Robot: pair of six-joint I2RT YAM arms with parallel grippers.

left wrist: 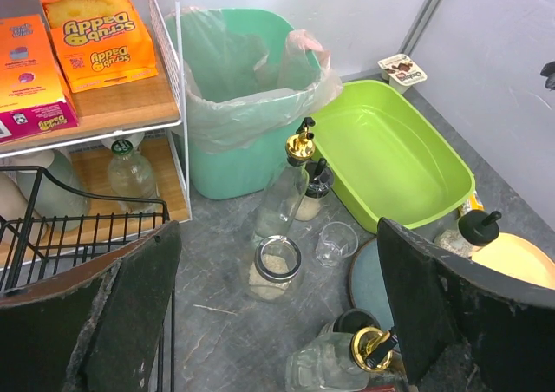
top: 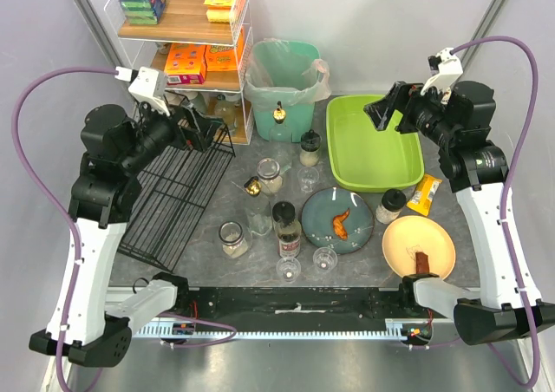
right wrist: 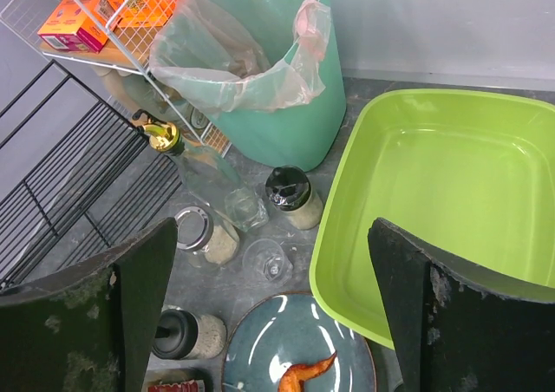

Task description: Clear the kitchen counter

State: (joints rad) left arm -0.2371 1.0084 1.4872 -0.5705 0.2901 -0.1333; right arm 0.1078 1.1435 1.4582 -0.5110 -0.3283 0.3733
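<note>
Top external: cluttered kitchen counter (top: pixel 360 268)

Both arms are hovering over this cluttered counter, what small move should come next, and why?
I'd probably lower the right gripper, open and holding nothing, toward the black-capped shaker beside the lime-green tub. It stands upright on the kitchen counter, nearly below that gripper, and the tub next to it is empty.

— what do we see on the kitchen counter (top: pixel 195 258)?
— we see a green tub (top: pixel 373 145), a teal bin (top: pixel 260 106), a black wire rack (top: pixel 173 192), a blue plate (top: pixel 319 214), a tan plate (top: pixel 429 236), with jars (top: pixel 232 236), bottles (top: pixel 287 227) and glasses (top: pixel 324 258) between them.
</note>
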